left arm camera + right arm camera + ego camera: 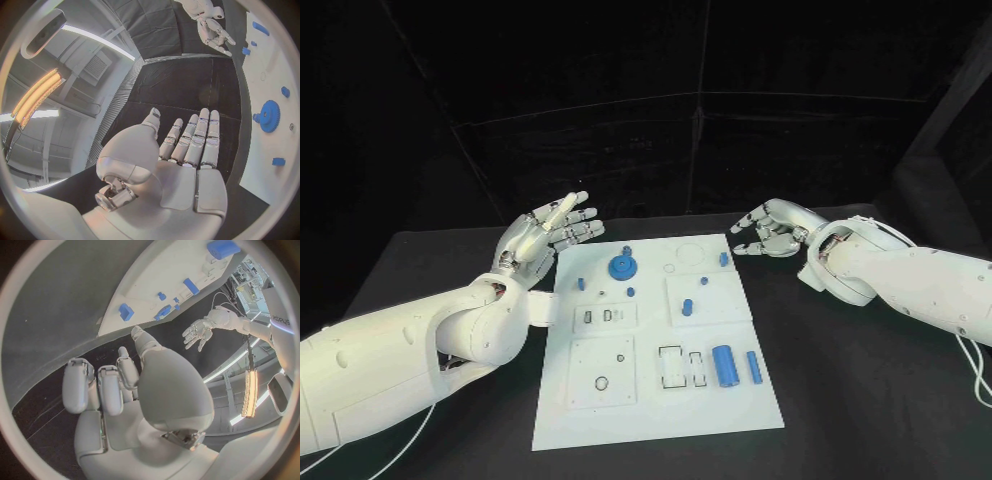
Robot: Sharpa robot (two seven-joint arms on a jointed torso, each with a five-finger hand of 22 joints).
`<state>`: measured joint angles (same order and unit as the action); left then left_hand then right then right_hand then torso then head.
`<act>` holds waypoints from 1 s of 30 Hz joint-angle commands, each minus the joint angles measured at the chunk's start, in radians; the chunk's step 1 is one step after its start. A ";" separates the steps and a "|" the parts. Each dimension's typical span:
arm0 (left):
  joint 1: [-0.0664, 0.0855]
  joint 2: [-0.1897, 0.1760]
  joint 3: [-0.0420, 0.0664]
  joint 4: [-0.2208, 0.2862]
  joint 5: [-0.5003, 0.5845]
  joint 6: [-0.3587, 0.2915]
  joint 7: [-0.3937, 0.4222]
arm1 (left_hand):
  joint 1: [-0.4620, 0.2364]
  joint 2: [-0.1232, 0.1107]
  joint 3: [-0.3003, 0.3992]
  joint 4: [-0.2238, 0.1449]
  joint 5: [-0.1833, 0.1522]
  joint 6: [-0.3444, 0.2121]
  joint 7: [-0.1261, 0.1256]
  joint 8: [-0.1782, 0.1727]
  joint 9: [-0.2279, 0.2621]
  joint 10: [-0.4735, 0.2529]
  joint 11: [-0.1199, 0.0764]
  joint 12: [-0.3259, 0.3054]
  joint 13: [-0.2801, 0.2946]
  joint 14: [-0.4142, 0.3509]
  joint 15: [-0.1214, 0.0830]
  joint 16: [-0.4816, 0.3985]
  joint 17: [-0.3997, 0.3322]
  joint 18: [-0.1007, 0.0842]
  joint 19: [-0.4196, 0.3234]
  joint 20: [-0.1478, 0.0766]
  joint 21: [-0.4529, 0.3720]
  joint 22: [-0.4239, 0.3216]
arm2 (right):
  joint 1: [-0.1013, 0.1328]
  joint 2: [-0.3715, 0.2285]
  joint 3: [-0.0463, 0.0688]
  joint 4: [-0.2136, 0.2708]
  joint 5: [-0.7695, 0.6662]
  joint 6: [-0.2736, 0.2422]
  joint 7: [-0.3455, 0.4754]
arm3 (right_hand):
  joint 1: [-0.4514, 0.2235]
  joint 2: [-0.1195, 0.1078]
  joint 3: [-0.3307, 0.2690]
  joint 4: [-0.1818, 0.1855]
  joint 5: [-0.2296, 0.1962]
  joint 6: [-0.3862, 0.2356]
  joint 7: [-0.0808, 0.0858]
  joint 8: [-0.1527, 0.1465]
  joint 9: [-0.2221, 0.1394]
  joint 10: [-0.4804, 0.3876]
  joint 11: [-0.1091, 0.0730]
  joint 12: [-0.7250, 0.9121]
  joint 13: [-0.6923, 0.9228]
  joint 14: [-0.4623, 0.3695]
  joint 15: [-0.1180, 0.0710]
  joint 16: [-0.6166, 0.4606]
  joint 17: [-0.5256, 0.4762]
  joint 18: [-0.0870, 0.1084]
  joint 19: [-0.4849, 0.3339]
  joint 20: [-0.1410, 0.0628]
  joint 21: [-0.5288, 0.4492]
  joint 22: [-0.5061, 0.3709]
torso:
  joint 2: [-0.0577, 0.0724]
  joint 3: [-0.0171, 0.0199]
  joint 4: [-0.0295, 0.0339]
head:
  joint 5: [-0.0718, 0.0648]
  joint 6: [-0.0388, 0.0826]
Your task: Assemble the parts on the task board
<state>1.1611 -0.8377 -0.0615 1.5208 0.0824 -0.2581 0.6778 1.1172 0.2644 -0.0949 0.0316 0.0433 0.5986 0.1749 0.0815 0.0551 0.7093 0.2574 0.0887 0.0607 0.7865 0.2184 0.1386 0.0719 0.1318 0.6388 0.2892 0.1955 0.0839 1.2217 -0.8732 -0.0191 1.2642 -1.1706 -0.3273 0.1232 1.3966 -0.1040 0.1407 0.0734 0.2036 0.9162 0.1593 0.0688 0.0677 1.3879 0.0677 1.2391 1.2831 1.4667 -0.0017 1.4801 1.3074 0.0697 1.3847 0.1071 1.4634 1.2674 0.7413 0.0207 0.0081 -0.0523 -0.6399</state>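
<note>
The white task board (661, 400) lies in the middle of the black table. A blue gear (625, 265) stands near its far left end, and a blue cylinder (726, 365) and a thin blue bar (753, 368) lie near its front right. Small blue pieces (689, 307) are scattered across the middle. My left hand (553, 232) hovers off the board's far left corner, fingers straight and spread, holding nothing; its flat palm (181, 160) shows beside the gear (270, 116). My right hand (773, 230) hangs past the far right corner, fingers curled in with nothing in them (137, 395).
Bare black tabletop (862, 400) runs along both long sides of the board. Dark curtain panels (646, 130) close off the back of the table. Several empty cut-outs (603, 383) sit in the board's near half.
</note>
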 commanded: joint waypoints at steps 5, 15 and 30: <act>0.001 0.005 0.001 -0.003 0.000 0.009 0.066 | 0.007 -0.004 0.000 -0.004 0.004 0.001 0.123 -0.006 0.000 0.004 -0.002 -0.007 0.000 0.007 0.001 0.006 0.001 0.011 0.007 0.000 0.005 0.001 | -0.006 0.025 0.000 -0.043 -0.028 0.033 0.004 | 0.012 -0.001 -0.003 -0.007 0.002 -0.011 -0.001 -0.005 -0.002 -0.008 0.001 -0.004 -0.002 0.065 -0.004 -0.006 0.083 -0.005 -0.004 -0.002 -0.002 -0.003 | -0.001 -0.0023 0.0001 | 0.009 -0.007; 0.001 0.007 0.001 -0.006 0.000 0.010 0.065 | 0.007 -0.004 0.000 -0.004 0.004 0.001 0.123 -0.006 0.000 0.004 -0.002 -0.007 0.000 0.007 0.001 0.006 0.001 0.011 0.007 0.000 0.005 0.001 | -0.018 0.053 0.000 -0.067 -0.017 0.077 -0.005 | 0.015 0.006 -0.003 -0.009 0.004 -0.007 -0.003 -0.001 0.000 -0.007 -0.001 -0.003 0.000 0.065 -0.005 -0.006 0.084 -0.005 -0.004 -0.002 -0.002 -0.003 | -0.001 -0.0039 0.0008 | 0.007 -0.013; 0.000 0.005 0.001 -0.008 0.000 0.010 0.064 | 0.007 -0.004 0.000 -0.004 0.004 0.001 0.123 -0.006 0.000 0.004 -0.002 -0.007 0.000 0.007 0.001 0.006 0.001 0.011 0.007 0.000 0.005 0.001 | -0.029 0.052 0.000 -0.066 -0.017 0.098 -0.012 | 0.017 0.013 -0.005 -0.011 0.012 0.006 -0.003 0.006 0.002 -0.006 -0.002 -0.001 0.002 0.066 -0.006 -0.006 0.085 -0.005 -0.004 -0.003 -0.002 -0.003 | -0.001 -0.0035 0.0008 | 0.007 -0.013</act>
<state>1.1603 -0.8326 -0.0617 1.5121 0.0828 -0.2579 0.6778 1.1172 0.2644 -0.0948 0.0316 0.0433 0.5986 0.1749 0.0815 0.0551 0.7093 0.2573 0.0887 0.0607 0.7864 0.2184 0.1386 0.0718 0.1318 0.6387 0.2892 0.1954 0.0837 1.1913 -0.8204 -0.0199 1.1973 -1.1858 -0.2464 0.1129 1.4055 -0.0945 0.1352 0.0679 0.2091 0.9128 0.1559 0.0689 0.0683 1.3880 0.0678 1.2391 1.2831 1.4667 -0.0017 1.4801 1.3073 0.0697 1.3848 0.1072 1.4634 1.2649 0.7401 0.0168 0.0087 -0.0447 -0.6527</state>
